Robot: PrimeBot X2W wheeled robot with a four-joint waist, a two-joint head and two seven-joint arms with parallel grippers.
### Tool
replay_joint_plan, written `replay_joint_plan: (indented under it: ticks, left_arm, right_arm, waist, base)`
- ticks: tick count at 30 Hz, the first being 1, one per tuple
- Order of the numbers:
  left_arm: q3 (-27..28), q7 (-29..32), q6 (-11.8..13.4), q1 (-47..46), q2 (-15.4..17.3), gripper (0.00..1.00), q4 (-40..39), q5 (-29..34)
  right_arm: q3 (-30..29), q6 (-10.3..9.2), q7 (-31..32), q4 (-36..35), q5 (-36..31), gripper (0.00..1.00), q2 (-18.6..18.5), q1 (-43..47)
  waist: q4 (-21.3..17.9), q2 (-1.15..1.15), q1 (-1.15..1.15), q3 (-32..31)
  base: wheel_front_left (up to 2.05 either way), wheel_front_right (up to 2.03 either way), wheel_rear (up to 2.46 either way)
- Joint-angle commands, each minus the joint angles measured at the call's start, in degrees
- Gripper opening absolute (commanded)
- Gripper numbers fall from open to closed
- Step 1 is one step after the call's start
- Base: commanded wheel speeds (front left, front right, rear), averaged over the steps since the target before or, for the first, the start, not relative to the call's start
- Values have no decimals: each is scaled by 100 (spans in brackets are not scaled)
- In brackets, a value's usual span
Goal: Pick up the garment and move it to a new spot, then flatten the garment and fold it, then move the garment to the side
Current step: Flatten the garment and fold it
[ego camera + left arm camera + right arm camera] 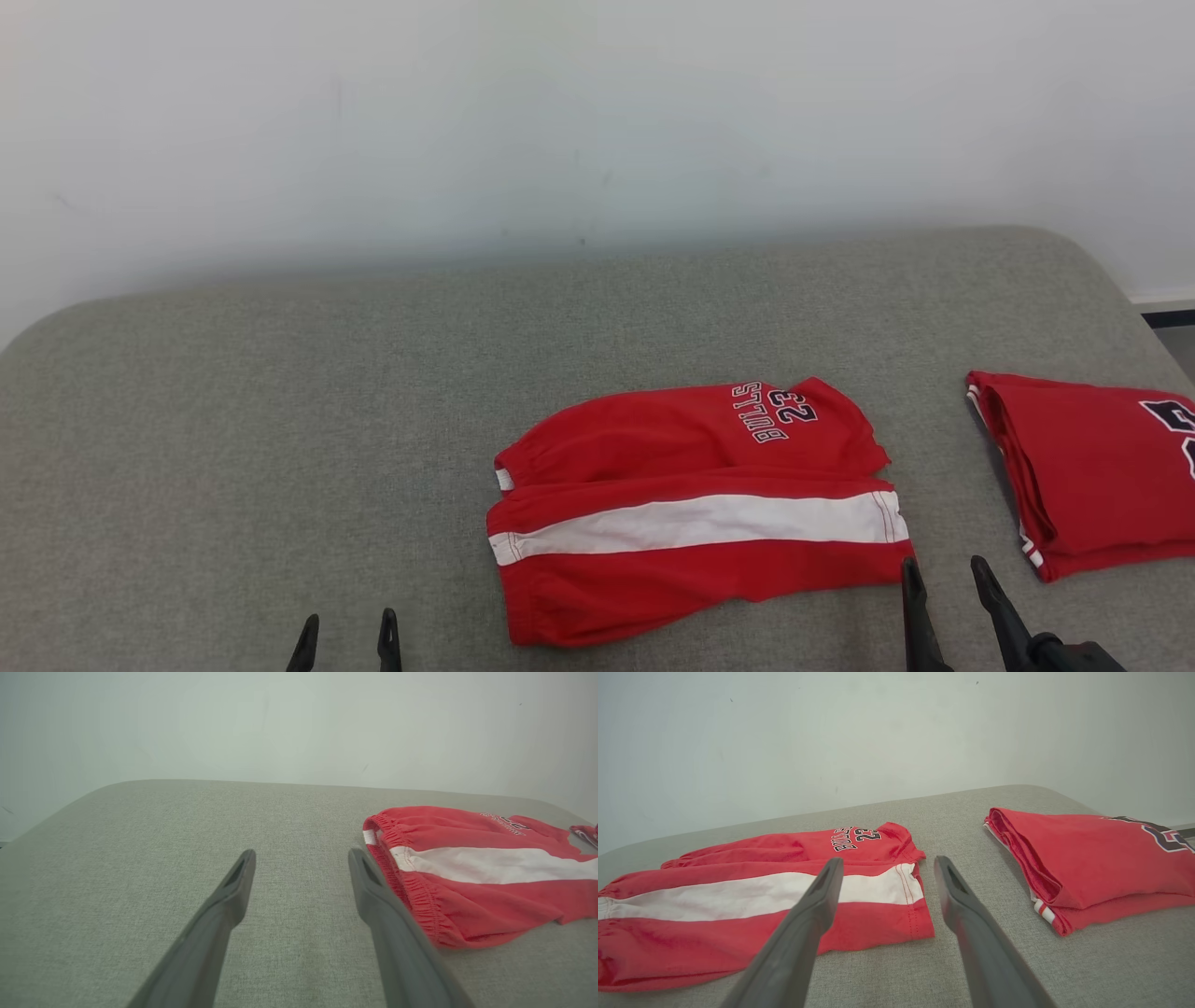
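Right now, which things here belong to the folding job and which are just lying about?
In the job: red shorts, left gripper, right gripper, both open and empty.
Lying about: folded red garment at the right.

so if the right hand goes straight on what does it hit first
Probably the hem end of the red shorts, in line with one finger of the right hand; the other points at bare grey cushion. Depth unclear.

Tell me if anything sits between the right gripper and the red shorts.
Nothing visible does. The right gripper is open by the hem corner of the red shorts, only grey cushion between them. The folded red jersey lies farther right, apart from the shorts.
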Motion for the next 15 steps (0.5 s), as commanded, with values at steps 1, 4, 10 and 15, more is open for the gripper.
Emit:
replay_joint_plan:
  ticks: [1, 4, 10, 15]
  left_arm:
    - [35, -15, -26, 21, -26, 100, 27, 72]
    - [97, -15, -133, -24, -76, 100, 100, 142]
    - [111, -15, -368, -136, -157, 100, 364, 39]
    - [11, -9, -662, -627, -183, 100, 1017, -373]
  right_arm:
    - [12, -11, -28, 3, 34, 100, 18, -36]
    - [18, -11, -24, 9, 50, 100, 18, -67]
    - [32, -11, 23, 15, 80, 100, 19, -144]
    - [-11, -11, 239, -45, -5, 100, 20, -322]
  waist:
    - [-17, 0, 1, 9]
    - [-43, 0, 1, 20]
    - [-86, 0, 1, 69]
    - [-94, 0, 1, 145]
  base:
    - [0, 0, 0]
    - [0, 0, 0]
    - [0, 0, 0]
    - [0, 0, 0]
